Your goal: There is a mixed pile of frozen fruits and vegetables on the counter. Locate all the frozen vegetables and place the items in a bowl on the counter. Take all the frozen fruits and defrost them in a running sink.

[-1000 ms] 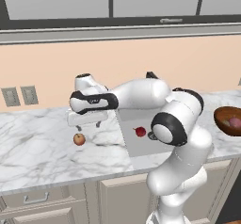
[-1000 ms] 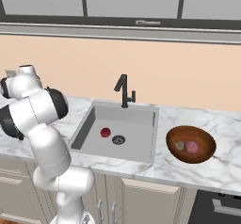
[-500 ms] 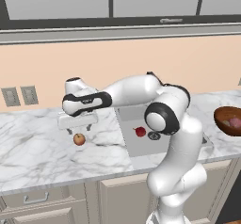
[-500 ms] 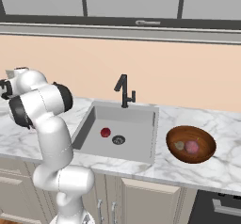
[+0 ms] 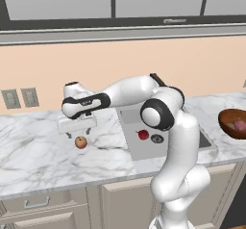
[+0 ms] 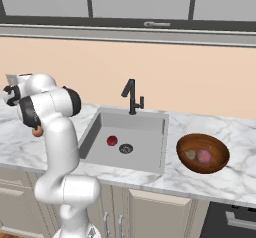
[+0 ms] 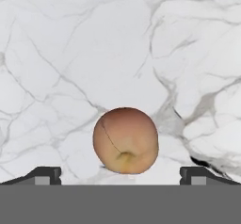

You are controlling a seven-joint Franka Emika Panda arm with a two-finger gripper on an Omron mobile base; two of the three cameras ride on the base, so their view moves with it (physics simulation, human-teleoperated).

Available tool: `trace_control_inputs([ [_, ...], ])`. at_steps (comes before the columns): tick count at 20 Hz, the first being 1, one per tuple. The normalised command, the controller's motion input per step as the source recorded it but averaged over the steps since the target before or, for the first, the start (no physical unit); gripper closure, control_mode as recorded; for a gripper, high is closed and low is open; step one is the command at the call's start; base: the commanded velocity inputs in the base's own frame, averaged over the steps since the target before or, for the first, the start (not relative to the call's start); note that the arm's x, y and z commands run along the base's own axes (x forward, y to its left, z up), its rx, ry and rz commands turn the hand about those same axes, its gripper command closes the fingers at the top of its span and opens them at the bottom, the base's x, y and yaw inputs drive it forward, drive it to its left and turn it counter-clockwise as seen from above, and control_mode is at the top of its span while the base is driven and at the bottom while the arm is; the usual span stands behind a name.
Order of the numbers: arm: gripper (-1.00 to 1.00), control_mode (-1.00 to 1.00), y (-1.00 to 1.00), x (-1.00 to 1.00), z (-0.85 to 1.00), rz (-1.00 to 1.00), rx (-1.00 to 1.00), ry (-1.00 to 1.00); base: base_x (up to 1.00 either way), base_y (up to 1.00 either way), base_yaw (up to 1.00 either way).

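An orange-yellow apple-like frozen fruit [image 5: 80, 142] [image 7: 125, 140] lies on the white marble counter [image 5: 38, 160], left of the sink [image 5: 139, 148]. My gripper [image 5: 77, 132] [image 7: 120, 176] hovers just above it, open, with one fingertip on each side and nothing held. A dark red fruit [image 5: 143, 134] [image 6: 112, 140] rests in the grey sink [image 6: 145, 132] near the drain. The dark wooden bowl [image 6: 220, 149] [image 5: 226, 122] at the right holds the pinkish-purple frozen vegetable [image 6: 203, 155] [image 5: 239, 125] and a small olive-brown piece [image 6: 190, 154].
A black faucet [image 6: 131, 96] stands behind the sink. Two wall outlets [image 5: 20, 98] sit on the backsplash at the left. My arm stretches leftward across the sink's left edge. Marble counter [image 6: 235, 177] continues right of the bowl.
The arm has swung further left and lowered the hand over the apple-like fruit. The jaws stayed open. The fruits and the bowl have not moved.
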Motion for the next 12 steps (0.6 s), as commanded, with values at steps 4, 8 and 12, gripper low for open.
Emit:
trace_control_inputs([
  [4, -1.0, -1.0, 0.04, 0.09, -0.17, 0.0, -0.01, 0.01, 0.0, 0.0, 0.0],
  [8, -1.0, -1.0, 0.07, -0.1, -0.24, 0.0, -0.01, 0.04, 0.0, 0.0, 0.0],
  [12, -1.0, -1.0, -0.16, 0.0, -0.35, -0.02, 0.0, 0.08, 0.0, 0.0, 0.0],
])
